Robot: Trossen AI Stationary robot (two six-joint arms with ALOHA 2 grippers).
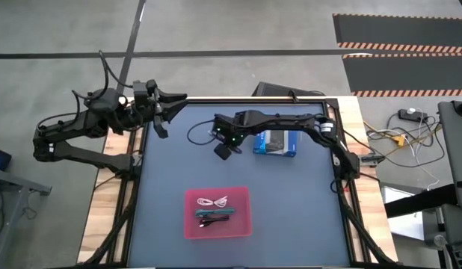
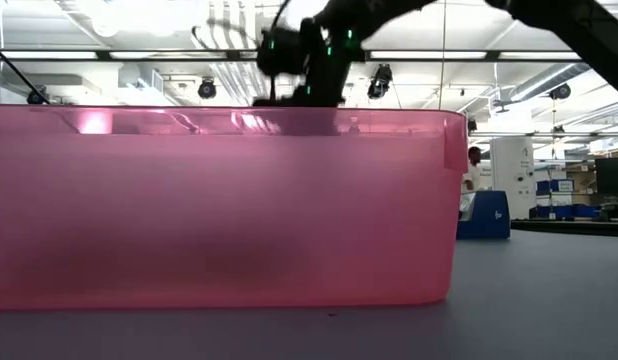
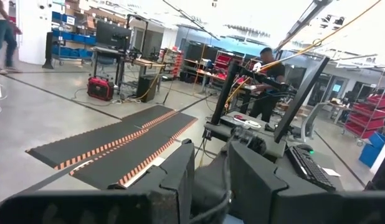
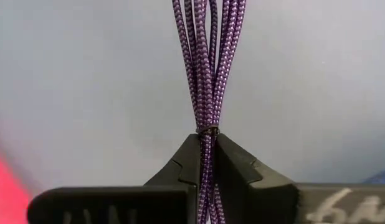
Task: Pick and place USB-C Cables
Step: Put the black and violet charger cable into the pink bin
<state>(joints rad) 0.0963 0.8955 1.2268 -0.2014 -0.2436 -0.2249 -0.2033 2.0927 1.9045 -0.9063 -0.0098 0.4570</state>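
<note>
My right gripper [image 1: 224, 151] hangs over the table's middle, between the pink tray [image 1: 243, 224] and the blue-and-black box [image 1: 276, 142], and is shut on the purple cable [image 4: 208, 56]. In the high view that cable is too small to make out. The low view shows this gripper [image 2: 307, 75] above and behind the tray's wall [image 2: 219, 210]. In the tray lie the white cable [image 1: 213, 201], the teal cable [image 1: 218, 213] and the black cable [image 1: 208, 222]. My left gripper [image 1: 165, 113] is open and waits raised at the table's far left corner. My right gripper pinches the purple cable's bundled strands [image 4: 207, 140] between its two fingers, just behind a thin tie [image 4: 208, 129] around the bundle. Several strands run on past the fingertips [image 4: 233, 155] and fan out a little. The cable is off the grey table top.
The blue-and-black box sits on the table just right of my right gripper. A thin dark wire loop [image 1: 195, 133] shows beside my right wrist. The tray stands near the table's near edge. Bare grey table [image 1: 171, 179] lies between tray and left arm. People stand in the room beyond.
</note>
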